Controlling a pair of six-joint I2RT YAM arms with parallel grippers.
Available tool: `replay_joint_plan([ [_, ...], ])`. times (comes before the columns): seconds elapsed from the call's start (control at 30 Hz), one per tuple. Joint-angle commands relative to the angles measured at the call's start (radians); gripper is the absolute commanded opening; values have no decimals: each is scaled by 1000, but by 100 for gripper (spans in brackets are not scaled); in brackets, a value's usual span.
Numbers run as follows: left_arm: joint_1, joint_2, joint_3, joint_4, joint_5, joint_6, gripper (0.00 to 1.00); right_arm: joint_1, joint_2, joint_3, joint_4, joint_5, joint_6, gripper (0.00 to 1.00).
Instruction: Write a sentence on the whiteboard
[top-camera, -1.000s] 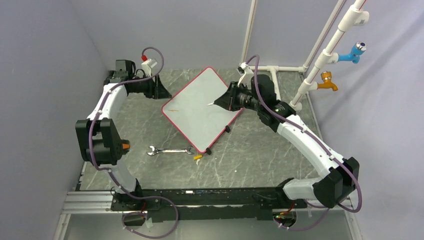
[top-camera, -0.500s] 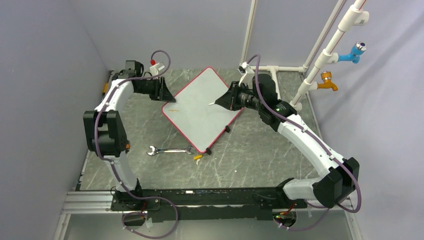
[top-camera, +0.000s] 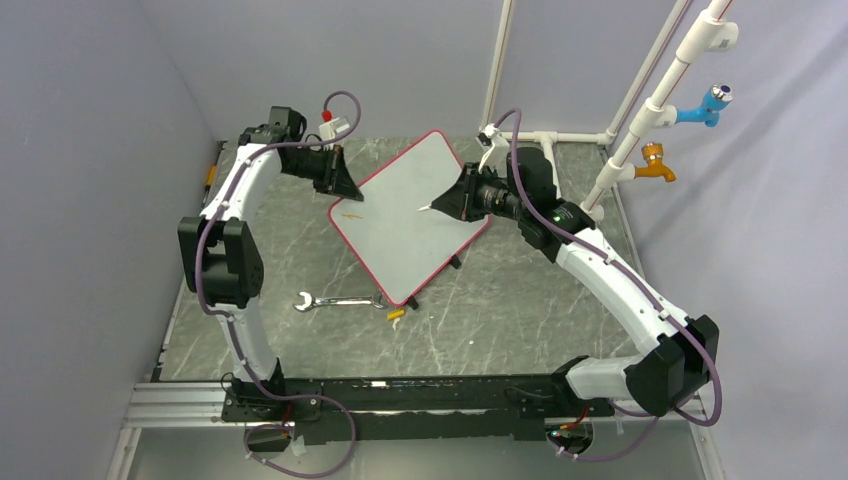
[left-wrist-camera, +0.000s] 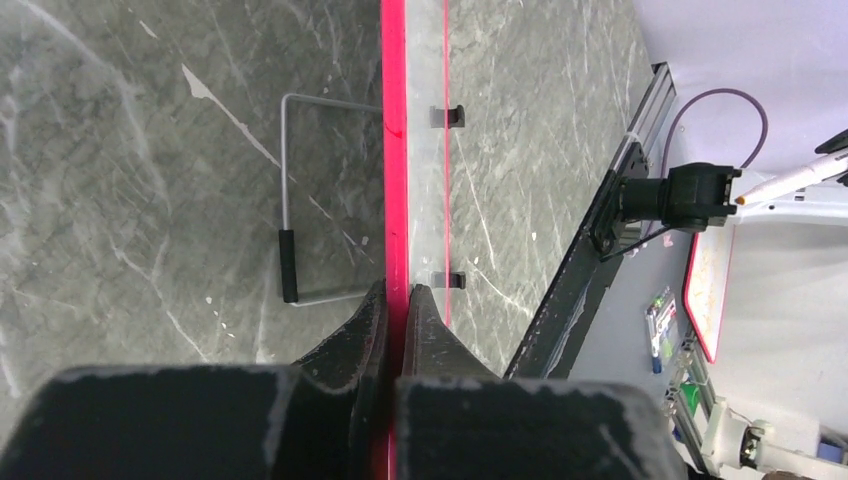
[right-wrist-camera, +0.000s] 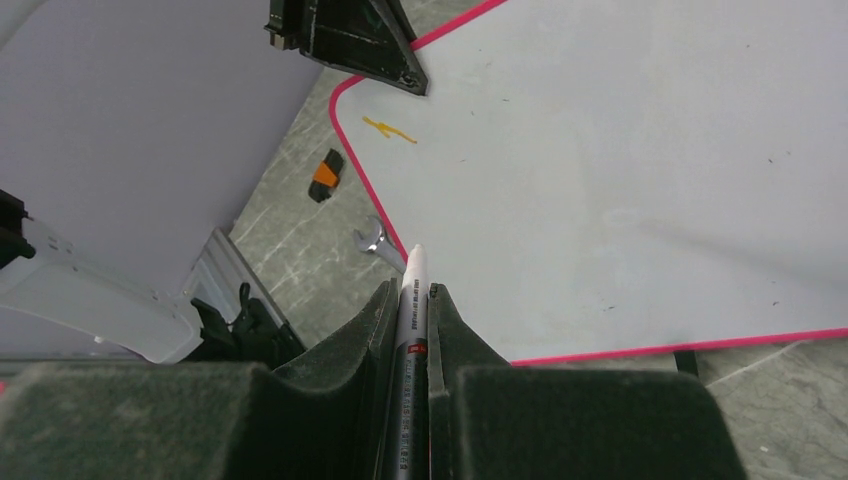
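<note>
Fingers of the left arm, the left fingers (left-wrist-camera: 365, 335), are pressed together on the red rim of the whiteboard (top-camera: 410, 215), gripping it at its left edge; the left wrist view looks straight along that rim, with two small black clips (left-wrist-camera: 455, 117) on the board's edge. A thin wire stand (left-wrist-camera: 288, 265) with a black tip shows beside the edge over the grey marbled counter (top-camera: 520, 300). Whether this corner is lifted off the counter cannot be told. Nearer the arm bases, a steel open-ended wrench (top-camera: 340, 301) lies flat on the counter, and a small yellow piece (top-camera: 396, 316) lies just beside the board's near corner. The whiteboard sits mid-counter, turned like a diamond, with a short orange scribble (top-camera: 350, 212) near its left corner. Over its middle, the right fingers (right-wrist-camera: 375, 330) are clamped on a white marker (right-wrist-camera: 412, 290), its tip pointing at the white surface; contact cannot be judged. At far right, white pipes carry a blue tap (top-camera: 710, 105) and an orange tap (top-camera: 655, 160).
</note>
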Motion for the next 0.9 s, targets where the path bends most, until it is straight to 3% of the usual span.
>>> replay_joint_plan([
  [0.0, -42, -8, 76, -45, -111, 142, 0, -6, -35, -19, 27, -36, -20, 0],
  [0.23, -50, -40, 66, -12, -133, 111, 0, 15, -36, -84, 153, -60, -31, 0],
  [0.57, -67, -118, -31, 65, -176, 71, 0, 247, 96, 13, 204, 233, -204, 0],
  [0.87, -73, -151, -63, 78, -195, 62, 0, 303, 249, 140, 220, 309, -251, 0],
])
